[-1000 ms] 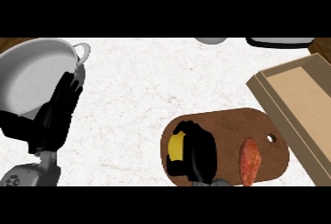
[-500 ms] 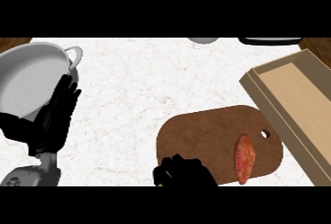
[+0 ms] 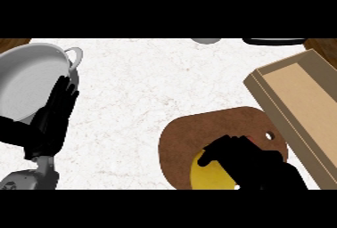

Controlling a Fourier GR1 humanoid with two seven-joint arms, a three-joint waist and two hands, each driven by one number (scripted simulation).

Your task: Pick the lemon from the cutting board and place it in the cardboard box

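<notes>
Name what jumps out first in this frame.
The right hand, black, raised above the brown cutting board, curled over the yellow lemon at lower right. Beside the board, the open cardboard box runs along the right edge. At left, the left hand rests open against a grey pot.

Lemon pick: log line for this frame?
phase: carry | right robot hand: holding lemon above cutting board | left robot hand: open, resting by pot | cardboard box: nothing inside

Likely kitchen: stone counter [image 3: 151, 89], pot [image 3: 30, 78], cutting board [image 3: 197, 133].
</notes>
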